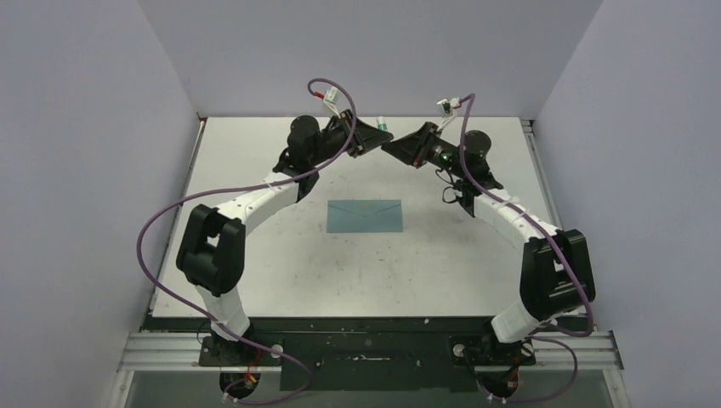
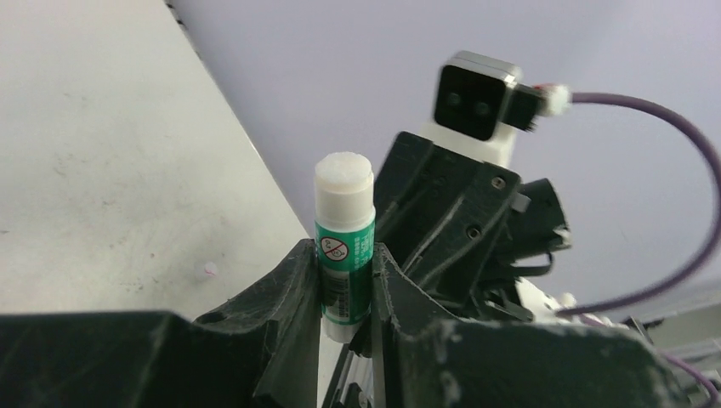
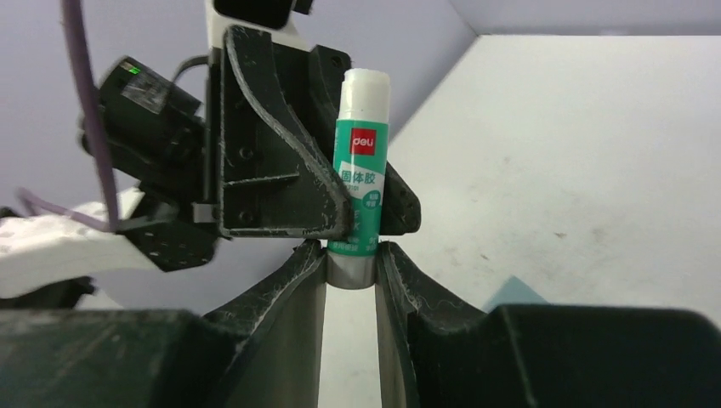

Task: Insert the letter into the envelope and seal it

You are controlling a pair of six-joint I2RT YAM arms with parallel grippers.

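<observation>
Meanwhile, over the bench's [image 1: 255,272] far edge, the left gripper [image 2: 347,285] is clamped on a glue stick's [image 2: 344,229] green barrel, white tip bare. Nearer, at mid-bench, the teal envelope [image 1: 365,216] lies flat; the letter is nowhere in view. The right gripper [image 3: 352,272] pinches the stick's grey base. The envelope looks thin, light and limp, likely to skid; pin it flat and work the flap edge.
</observation>
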